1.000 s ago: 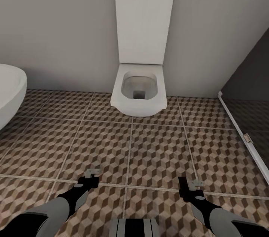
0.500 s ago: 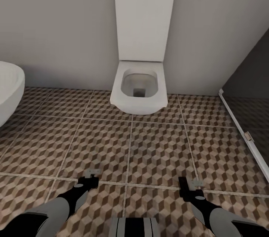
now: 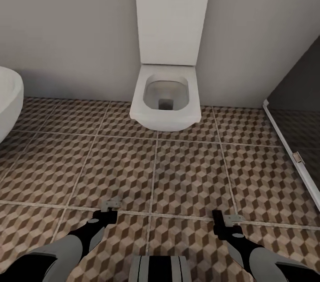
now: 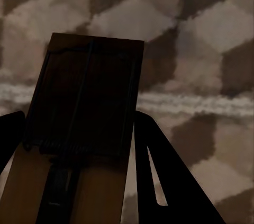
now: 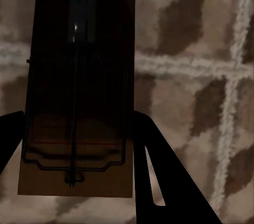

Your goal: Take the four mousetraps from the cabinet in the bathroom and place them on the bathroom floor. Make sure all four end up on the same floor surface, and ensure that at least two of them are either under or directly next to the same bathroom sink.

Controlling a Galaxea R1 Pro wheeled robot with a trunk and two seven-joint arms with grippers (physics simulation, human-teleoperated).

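Low over the bathroom floor (image 3: 186, 171), my left gripper (image 3: 106, 213) is shut on a mousetrap (image 3: 110, 204), a small flat wooden board with dark wire. The left wrist view shows that mousetrap (image 4: 84, 102) clamped between the two dark fingers (image 4: 159, 171). My right gripper (image 3: 221, 221) is shut on a second mousetrap (image 3: 233, 218). Seen from the right wrist, this mousetrap (image 5: 79, 86) sits upright between the fingers (image 5: 159, 171), above a grout line. The cabinet is out of view.
A white toilet (image 3: 166, 102) with its lid raised stands against the grey wall straight ahead. A rounded white basin (image 3: 8, 95) juts in at the left edge. A dark glass shower panel with a white frame (image 3: 289, 148) runs along the right.
The whole view has moved closer to the toilet, which looks larger and higher, and the basin has slid left. Both grippers keep their mousetraps in the same pose.
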